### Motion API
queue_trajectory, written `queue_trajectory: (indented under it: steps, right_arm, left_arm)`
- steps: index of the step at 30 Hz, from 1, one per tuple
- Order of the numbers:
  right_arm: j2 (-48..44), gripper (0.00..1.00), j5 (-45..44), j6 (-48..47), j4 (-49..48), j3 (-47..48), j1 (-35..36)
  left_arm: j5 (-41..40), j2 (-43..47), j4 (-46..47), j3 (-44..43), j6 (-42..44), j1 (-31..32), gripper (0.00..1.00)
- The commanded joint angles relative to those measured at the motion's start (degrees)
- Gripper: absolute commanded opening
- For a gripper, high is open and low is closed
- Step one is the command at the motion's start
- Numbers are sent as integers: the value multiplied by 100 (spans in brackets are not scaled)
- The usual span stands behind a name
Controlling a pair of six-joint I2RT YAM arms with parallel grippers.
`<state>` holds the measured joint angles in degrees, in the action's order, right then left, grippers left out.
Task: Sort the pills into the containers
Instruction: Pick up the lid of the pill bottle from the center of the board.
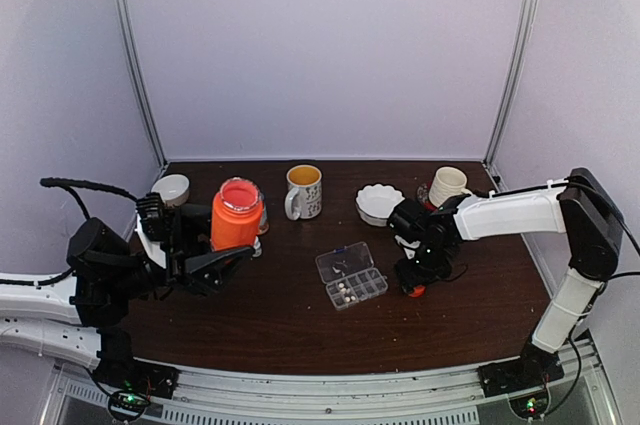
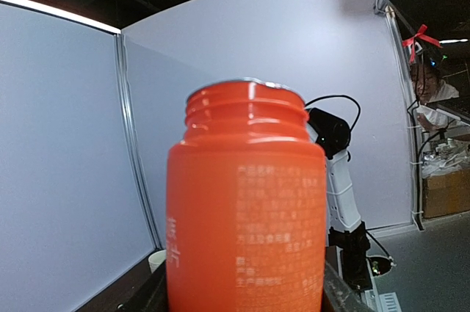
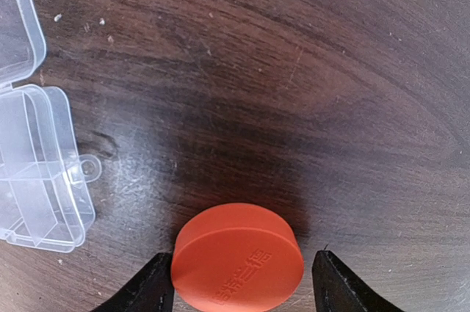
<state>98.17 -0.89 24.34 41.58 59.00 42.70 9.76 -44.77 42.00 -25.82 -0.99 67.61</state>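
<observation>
Cap [image 3: 237, 257] is off and the orange bottle [image 1: 237, 213] is open at the top, so I think the opening step is almost done. My left gripper [image 2: 242, 301] pinches the bottle low down and holds it upright, left of the pill box [image 1: 350, 275]. My right gripper [image 3: 242, 277] is low over the table [image 3: 294, 70], with its fingers spread on each side of the cap. One finger looks like it touches the cap. I see a thin gap at the other, so it is not squeezing. The cap lies on the wood.

A few pale pills [image 1: 347, 291] sit in the near part of the box.

Next I should lift the right gripper off the cap and bring the bottle over the box. I must tip it slowly, or pills will spill all over.

The top camera shows both arms, the box and the pills. The left wrist camera shows the big bottle and its open neck. The right wrist camera shows the cap, the finger gap and one corner of the box.
</observation>
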Motion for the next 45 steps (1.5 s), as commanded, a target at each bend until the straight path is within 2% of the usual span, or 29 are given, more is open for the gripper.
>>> queue_trajectory:
  steps: [1, 9, 15, 31, 35, 41, 45]
  right_arm:
    - [37, 66, -61, -34, -34, 120, -52]
    - [5, 63, 74, -19, -69, 114, -62]
    - [42, 64, 71, -34, -39, 61, -60]
    - [183, 66, 71, -50, -84, 50, -60]
    - [146, 62, 71, -52, -72, 63, -60]
    - [-268, 59, 67, -125, 96, 128, -66]
    - [-1041, 59, 681, -390, -86, 25, -62]
  left_arm:
    - [-93, 80, 103, -142, -50, 29, 0]
    - [-399, 203, 113, -28, -63, 30, 0]
    - [-510, 218, -433, -240, -112, 23, 0]
    - [-365, 320, -302, -64, -155, 20, 0]
    - [-368, 324, -315, -63, -158, 26, 0]
    - [-409, 225, -361, -59, -169, 25, 0]
    - [-364, 29, -444, -116, -437, 26, 0]
